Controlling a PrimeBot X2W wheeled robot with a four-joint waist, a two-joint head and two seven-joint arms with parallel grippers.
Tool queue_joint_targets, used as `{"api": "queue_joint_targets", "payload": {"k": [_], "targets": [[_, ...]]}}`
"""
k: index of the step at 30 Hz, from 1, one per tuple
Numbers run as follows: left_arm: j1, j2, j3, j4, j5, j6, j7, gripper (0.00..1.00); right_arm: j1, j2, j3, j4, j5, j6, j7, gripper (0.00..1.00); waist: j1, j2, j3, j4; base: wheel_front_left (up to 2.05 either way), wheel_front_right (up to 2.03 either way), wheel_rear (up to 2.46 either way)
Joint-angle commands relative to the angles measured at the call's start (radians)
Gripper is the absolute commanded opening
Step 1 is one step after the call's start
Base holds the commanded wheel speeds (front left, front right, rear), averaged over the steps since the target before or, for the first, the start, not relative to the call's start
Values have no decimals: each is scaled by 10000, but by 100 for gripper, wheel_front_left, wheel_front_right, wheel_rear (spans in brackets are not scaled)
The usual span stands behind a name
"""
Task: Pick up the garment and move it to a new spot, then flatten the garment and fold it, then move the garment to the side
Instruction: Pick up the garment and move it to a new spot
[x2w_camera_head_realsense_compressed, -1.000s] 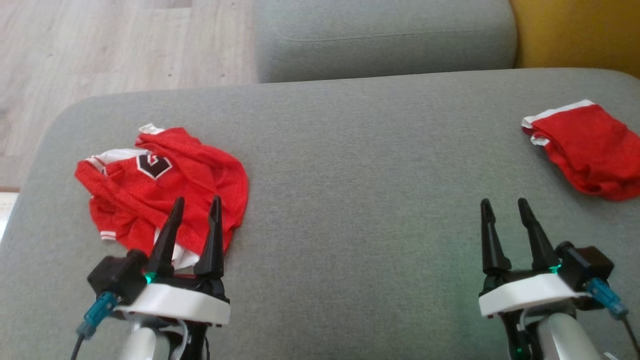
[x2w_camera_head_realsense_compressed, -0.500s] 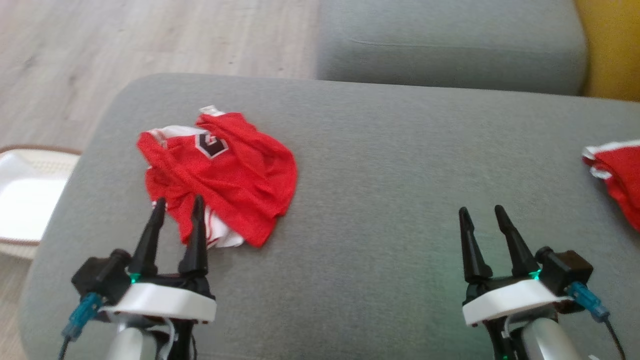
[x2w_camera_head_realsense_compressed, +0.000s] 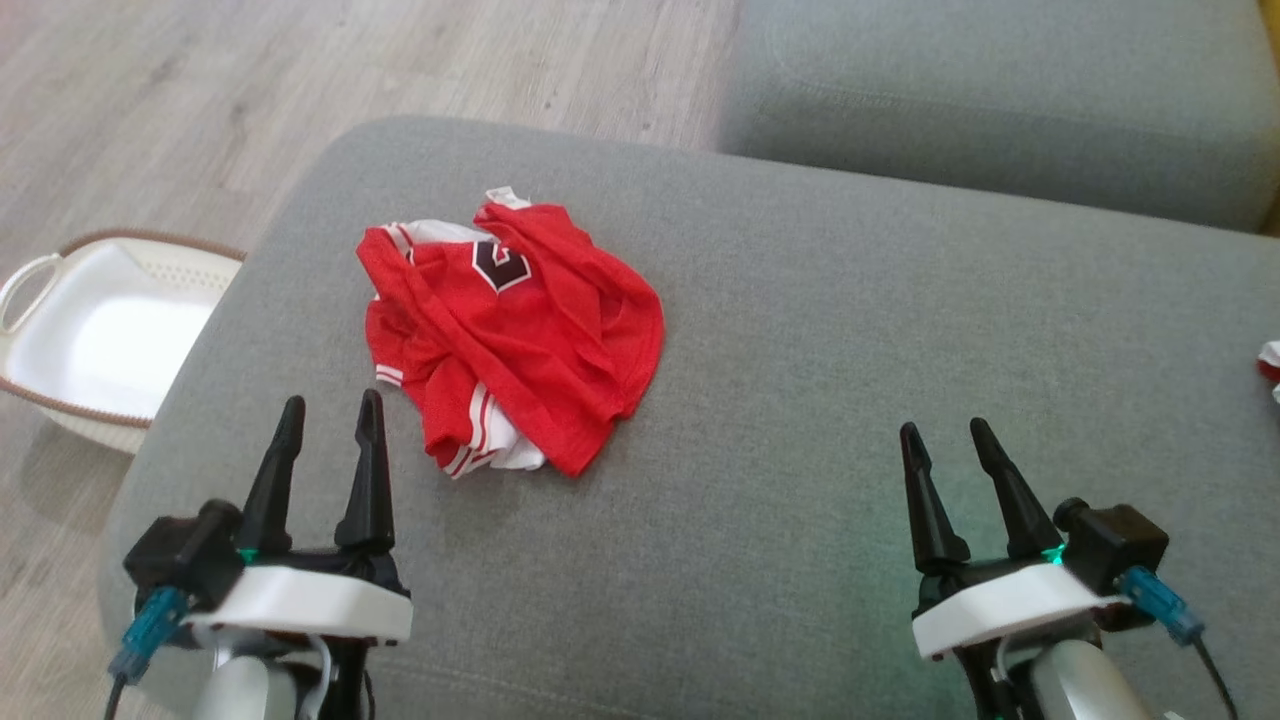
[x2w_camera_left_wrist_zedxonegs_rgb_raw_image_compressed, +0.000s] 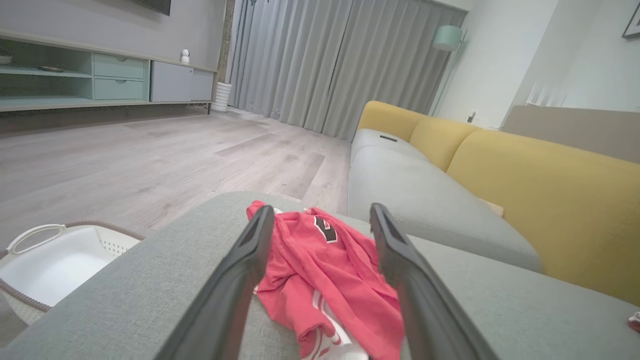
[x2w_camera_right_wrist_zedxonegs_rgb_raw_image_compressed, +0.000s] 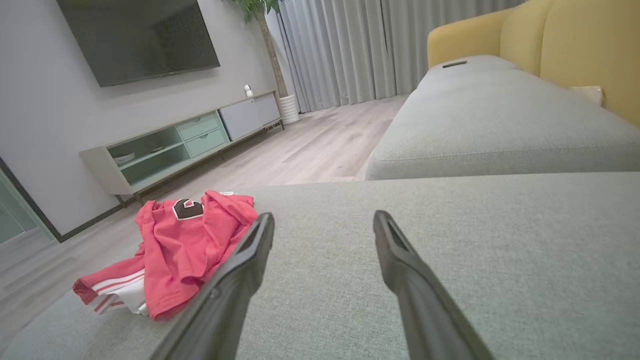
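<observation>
Head: finds garment (x2w_camera_head_realsense_compressed: 510, 335) crumpled just ahead-right of left gripper's (x2w_camera_head_realsense_compressed: 331, 398) wide, empty fingers; right gripper (x2w_camera_head_realsense_compressed: 943, 425) equally wide, well apart. Left wrist: frames it between fingers. Right wrist: puts it left of fingers. Likely pre-pickup; next: reach, lower, pinch a fold.

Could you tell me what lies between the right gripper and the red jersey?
Bare grey cushion; in the head view nothing sits between the right gripper and the red jersey.
</observation>
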Motion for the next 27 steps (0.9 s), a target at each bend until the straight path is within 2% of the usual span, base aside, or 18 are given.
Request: {"api": "queue_joint_targets", "payload": {"k": [1,5,7,11,17,18,20,27], "targets": [[-446,54,403,-218,158,-36,-51,100,-405,-24,221,-322,-3,-9,-118,100,0,-1,172,10,0,0,0],[-980,84,776,383,582,-32,-51,100,-619,-24,194,-369,-96,-9,-118,100,0,-1,683,-111,0,0,0],[-1454,274,925,906,779,-90,-51,100,-788,-24,189,-424,-227,-9,-118,100,0,-1,1058,-220,0,0,0],[-2848,961,840,2400,1017,-262,78,100,-1143,-24,13,-542,-512,-9,-106,100,0,-1,1824,-436,0,0,0],[-5283,2120,331,4733,906,-463,1534,100,-1613,-24,-202,-844,-879,-9,25,100,0,-1,2883,-863,0,0,0],[-5283,2120,331,4733,906,-463,1534,100,-1613,-24,-202,-844,-879,-9,25,100,0,-1,2883,-863,0,0,0],[-6307,2544,149,5805,575,-497,2170,100,-1834,-24,-234,-1012,-986,-9,104,100,0,-1,3311,-1116,0,0,0],[-7897,3185,-502,7717,-549,-509,3079,100,-2159,-24,-259,-1365,-1183,-9,242,100,0,-1,4007,-1620,0,0,0]]}}
